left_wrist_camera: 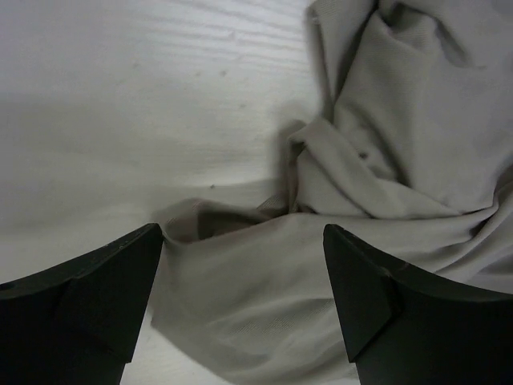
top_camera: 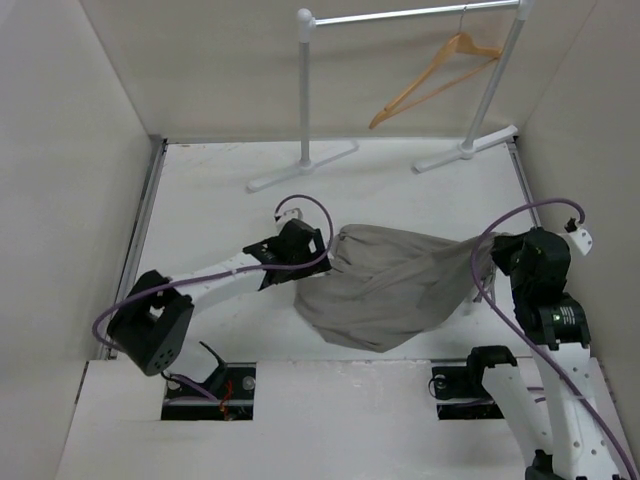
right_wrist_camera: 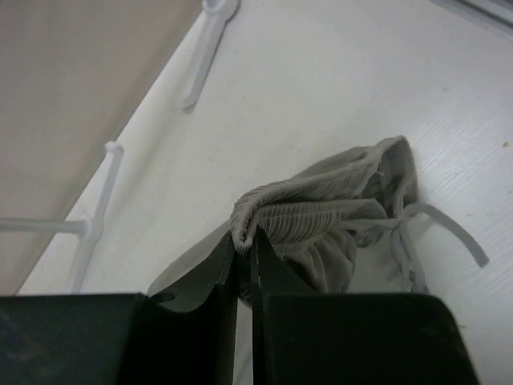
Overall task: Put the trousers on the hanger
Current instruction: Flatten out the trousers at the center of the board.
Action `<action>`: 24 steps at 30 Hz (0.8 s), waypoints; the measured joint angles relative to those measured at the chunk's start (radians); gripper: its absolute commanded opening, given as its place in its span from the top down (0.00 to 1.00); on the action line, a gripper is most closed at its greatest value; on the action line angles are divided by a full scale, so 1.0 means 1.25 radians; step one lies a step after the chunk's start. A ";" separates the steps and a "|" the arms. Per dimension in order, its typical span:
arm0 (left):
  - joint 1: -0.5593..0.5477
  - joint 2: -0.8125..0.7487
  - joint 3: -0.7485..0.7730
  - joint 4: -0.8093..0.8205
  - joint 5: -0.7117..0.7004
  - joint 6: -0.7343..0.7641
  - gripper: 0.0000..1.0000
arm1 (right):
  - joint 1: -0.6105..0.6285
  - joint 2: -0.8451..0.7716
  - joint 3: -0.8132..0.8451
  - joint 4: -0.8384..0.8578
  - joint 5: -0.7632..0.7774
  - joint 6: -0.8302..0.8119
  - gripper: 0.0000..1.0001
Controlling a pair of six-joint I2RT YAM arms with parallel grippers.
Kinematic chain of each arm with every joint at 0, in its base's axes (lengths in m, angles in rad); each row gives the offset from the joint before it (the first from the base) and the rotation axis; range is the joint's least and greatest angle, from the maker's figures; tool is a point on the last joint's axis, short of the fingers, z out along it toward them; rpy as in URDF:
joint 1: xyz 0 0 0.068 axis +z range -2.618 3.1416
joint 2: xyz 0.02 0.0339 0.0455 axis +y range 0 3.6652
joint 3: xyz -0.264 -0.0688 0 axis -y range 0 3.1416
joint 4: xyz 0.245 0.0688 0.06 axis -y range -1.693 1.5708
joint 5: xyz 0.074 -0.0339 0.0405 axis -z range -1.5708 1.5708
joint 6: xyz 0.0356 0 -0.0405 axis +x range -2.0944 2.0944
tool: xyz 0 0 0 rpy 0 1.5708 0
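Observation:
The grey-taupe trousers (top_camera: 395, 285) lie bunched on the white table between my two arms. My right gripper (right_wrist_camera: 244, 243) is shut on the ribbed waistband (right_wrist_camera: 321, 215) and holds that end up at the right of the heap (top_camera: 487, 262). My left gripper (left_wrist_camera: 242, 241) is open over the left end of the cloth (left_wrist_camera: 264, 297), a finger on each side of a fold; in the top view it sits at the heap's left edge (top_camera: 325, 250). The tan wooden hanger (top_camera: 432, 78) hangs by its hook on the rail at the far right.
The white-and-silver clothes rail (top_camera: 410, 14) stands at the back on two white feet (top_camera: 300, 165) (top_camera: 468, 148). Walls close in the table on the left, right and back. A drawstring (right_wrist_camera: 449, 233) trails from the waistband. Purple cables loop over both arms.

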 measured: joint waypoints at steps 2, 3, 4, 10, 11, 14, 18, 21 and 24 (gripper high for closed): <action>-0.004 0.043 0.032 0.029 -0.002 0.015 0.16 | 0.025 -0.027 -0.028 0.003 -0.011 0.011 0.98; 0.002 0.073 0.056 0.057 -0.001 0.030 0.16 | 0.031 -0.032 -0.038 0.002 -0.014 0.013 0.98; 0.006 0.084 0.065 0.062 0.002 0.033 0.17 | 0.036 -0.037 -0.049 0.002 -0.016 0.015 0.98; 0.042 0.342 0.242 0.147 0.084 0.065 0.49 | 0.073 -0.079 -0.096 -0.016 -0.042 0.028 0.97; 0.038 0.362 0.269 0.162 0.096 0.065 0.59 | 0.080 -0.081 -0.096 -0.015 -0.045 0.029 0.97; 0.022 0.409 0.298 0.181 0.109 0.067 0.91 | 0.102 -0.078 -0.096 -0.014 -0.052 0.031 0.97; 0.027 0.412 0.300 0.172 0.089 0.064 0.97 | 0.145 -0.055 -0.093 -0.003 -0.058 0.031 0.97; 0.054 0.384 0.294 0.141 0.062 0.065 0.98 | 0.175 -0.029 -0.078 -0.003 -0.058 0.031 0.97; 0.115 0.251 0.250 0.089 0.023 0.065 0.96 | 0.198 -0.007 -0.041 -0.003 -0.057 0.029 0.97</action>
